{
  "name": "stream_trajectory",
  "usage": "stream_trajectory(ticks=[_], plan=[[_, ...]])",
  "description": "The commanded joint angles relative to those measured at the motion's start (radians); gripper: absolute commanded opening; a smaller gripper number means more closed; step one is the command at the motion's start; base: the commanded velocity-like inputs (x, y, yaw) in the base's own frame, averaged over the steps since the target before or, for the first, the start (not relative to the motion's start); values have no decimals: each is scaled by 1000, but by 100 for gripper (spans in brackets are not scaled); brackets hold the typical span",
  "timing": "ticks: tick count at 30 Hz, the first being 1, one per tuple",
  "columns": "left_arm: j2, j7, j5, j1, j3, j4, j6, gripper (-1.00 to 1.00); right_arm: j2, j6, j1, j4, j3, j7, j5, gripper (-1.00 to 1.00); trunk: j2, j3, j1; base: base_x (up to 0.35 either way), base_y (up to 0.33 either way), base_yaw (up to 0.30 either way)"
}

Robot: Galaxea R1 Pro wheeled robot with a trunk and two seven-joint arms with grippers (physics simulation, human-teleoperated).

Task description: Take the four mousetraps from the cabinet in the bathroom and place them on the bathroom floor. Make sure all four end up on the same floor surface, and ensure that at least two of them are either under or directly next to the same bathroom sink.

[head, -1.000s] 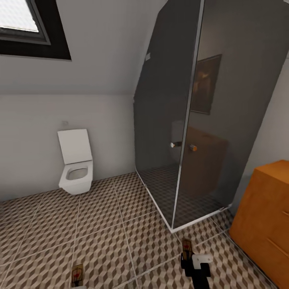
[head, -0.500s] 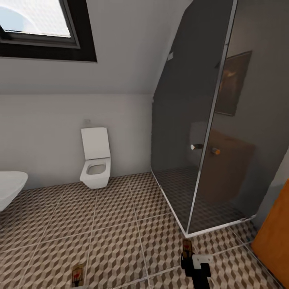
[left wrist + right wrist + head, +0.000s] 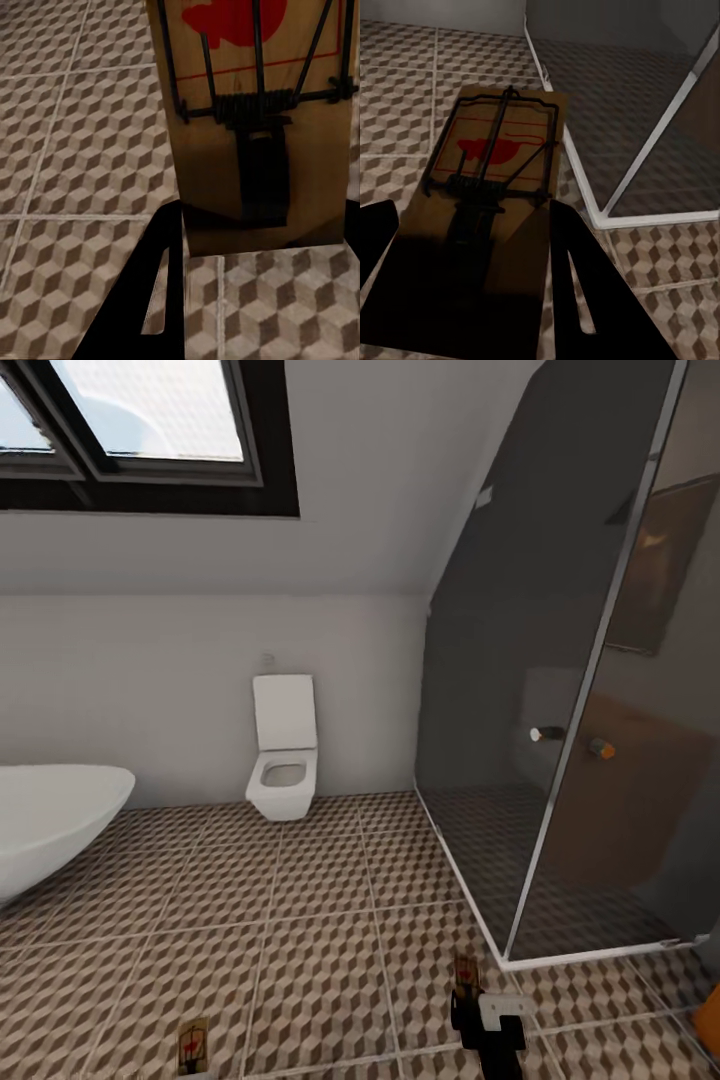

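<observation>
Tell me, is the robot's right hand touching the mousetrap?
Touching. In the right wrist view the mousetrap lies between the two dark jaws of the right gripper, its board running right up against them, lifted above the bathroom floor.

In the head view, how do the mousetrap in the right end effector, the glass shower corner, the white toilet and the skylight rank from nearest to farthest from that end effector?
1. Tan wooden mousetrap, held in the right end effector.
2. Grey glass shower enclosure's white base corner, just ahead and to the right.
3. Square white toilet, at the far wall.
4. Dark-framed skylight, high above the toilet.
</observation>
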Motion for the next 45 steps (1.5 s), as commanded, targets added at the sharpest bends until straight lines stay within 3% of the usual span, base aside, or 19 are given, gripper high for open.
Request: stream_trajectory(ticks=[1, 26, 45], plan=[[-1, 9, -1, -2, -8, 3, -4, -100, 0, -1, -1, 1, 2, -5, 7, -100, -1, -1, 0, 0, 0, 288], [-1, 9, -1, -2, -8, 3, -4, -100, -2, -1, 0, 1, 1, -5, 7, -100, -1, -1, 0, 6, 8, 288], [-1, 10, -1, -2, -8, 3, -5, -100, -1, -1, -1, 1, 2, -5, 8, -100, -1, -1, 0, 205, 163, 288]])
